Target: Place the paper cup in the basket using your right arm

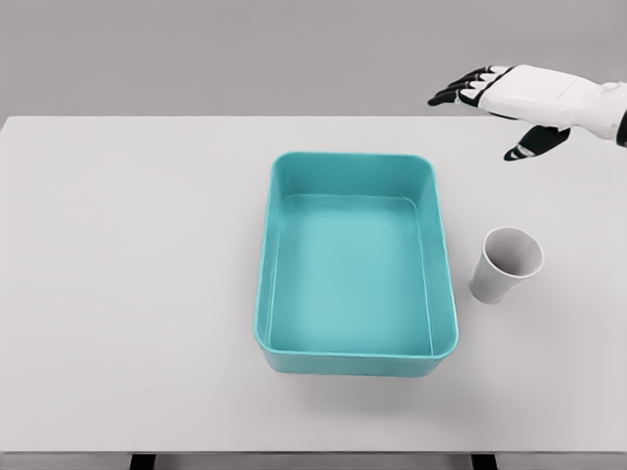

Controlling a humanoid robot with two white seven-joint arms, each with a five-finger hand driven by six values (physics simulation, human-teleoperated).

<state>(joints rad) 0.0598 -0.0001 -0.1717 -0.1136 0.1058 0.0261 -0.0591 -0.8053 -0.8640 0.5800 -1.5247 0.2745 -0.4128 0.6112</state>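
Head view: right robot hand (509, 98) at upper right above the far tabletop (127, 274) edge, fingers spread, holding nothing. Paper cup (505, 264): upright, on the tabletop, well below the hand, nearer the camera. Teal basket (266, 294): down-left of the hand, just beside the cup, not touching.

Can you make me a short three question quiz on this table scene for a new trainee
1. True or false: the paper cup already sits inside the teal basket.
2. On which side of the basket does the cup stand in the head view? A) left B) right C) behind it
3. What is the right hand holding?

Key:
1. False; it stands upright on the white table beside the basket, apart from it.
2. B.
3. Nothing; its fingers are spread, up near the table's far edge, well away from the cup.
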